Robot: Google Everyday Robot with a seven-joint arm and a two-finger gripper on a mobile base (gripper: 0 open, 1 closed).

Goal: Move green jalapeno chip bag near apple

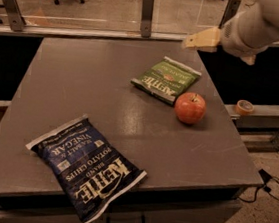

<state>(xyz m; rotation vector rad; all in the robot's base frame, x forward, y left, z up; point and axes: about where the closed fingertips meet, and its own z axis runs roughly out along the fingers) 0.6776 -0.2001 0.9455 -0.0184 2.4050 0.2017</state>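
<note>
The green jalapeno chip bag lies flat on the grey table, towards the back right. The red-orange apple stands just to its front right, almost touching the bag's corner. My gripper is raised above the table's back right edge, up and behind the bag, holding nothing. Its pale fingers point left. The white arm runs off the frame at the upper right.
A larger dark blue salt-and-vinegar chip bag lies at the front left, overhanging the table's front edge. A roll of tape sits on a ledge to the right. A glass barrier with posts runs behind the table.
</note>
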